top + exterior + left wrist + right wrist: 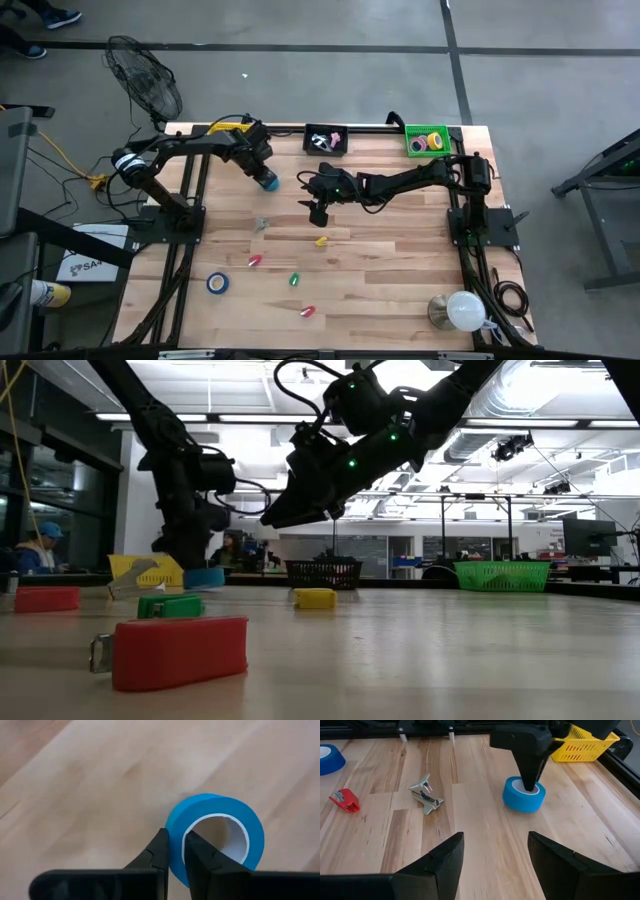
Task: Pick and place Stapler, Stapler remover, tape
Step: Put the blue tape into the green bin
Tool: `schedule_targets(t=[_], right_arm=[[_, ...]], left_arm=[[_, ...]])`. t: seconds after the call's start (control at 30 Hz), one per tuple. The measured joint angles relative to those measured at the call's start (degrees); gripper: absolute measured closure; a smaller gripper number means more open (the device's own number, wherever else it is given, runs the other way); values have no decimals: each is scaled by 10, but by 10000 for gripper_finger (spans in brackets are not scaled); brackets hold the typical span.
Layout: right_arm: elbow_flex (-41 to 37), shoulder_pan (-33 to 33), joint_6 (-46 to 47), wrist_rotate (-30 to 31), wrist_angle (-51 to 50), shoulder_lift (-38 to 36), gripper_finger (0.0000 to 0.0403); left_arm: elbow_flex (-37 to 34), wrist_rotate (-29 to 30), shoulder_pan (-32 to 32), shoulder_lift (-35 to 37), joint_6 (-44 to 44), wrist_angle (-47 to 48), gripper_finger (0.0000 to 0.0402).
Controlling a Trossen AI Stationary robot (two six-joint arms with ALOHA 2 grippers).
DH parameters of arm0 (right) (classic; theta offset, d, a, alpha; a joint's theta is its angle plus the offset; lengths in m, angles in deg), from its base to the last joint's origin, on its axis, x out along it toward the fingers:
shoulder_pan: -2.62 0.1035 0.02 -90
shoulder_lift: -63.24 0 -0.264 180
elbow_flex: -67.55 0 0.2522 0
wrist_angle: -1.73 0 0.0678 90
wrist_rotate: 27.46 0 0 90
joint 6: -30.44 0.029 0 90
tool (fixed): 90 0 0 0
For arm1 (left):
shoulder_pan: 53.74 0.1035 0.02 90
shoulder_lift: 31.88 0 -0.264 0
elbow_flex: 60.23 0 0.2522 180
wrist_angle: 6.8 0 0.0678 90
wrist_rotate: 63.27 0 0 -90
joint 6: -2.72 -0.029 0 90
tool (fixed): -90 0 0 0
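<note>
Blue tape roll [215,837] sits flat on the light wooden table [400,290], upper left of centre in the high view, just below the yellow basket [232,130]. Left gripper [176,851] stands over it, fingers pinched on the roll's wall: one finger inside the open centre, one outside. Roll appears not yet lifted; in the low view its underside looks level with the tabletop.

Right gripper [495,852] hovers mid-table, jaws half open, holding nothing, pointed toward the roll. A metal staple remover [426,795] lies near, apart from the roll. Second blue roll [218,283] lies lower left; small red, green and yellow pieces are scattered across the lower half. Black basket [327,141] and green basket [428,141] sit along the top edge.

Risk, as judged: the grip takes only a thin band of wall. If lifted quickly the roll may pivot or slip. The right arm is close; a wide carry could clip it.
</note>
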Motion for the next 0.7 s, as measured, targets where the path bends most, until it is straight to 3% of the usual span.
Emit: schedule_targets(t=[0.13, 0.53, 0.7], right_arm=[[0, 0, -2, 0, -2, 0, 192], [0, -3, -23, 30, -11, 0, 192], [0, -4, -40, 30, 6, 0, 192]], left_arm=[[0, -5, -20, 10, -29, -21, 374], [0, 94, -92, 126, -45, -80, 374], [0, 80, -129, 176, -57, -112, 374]])
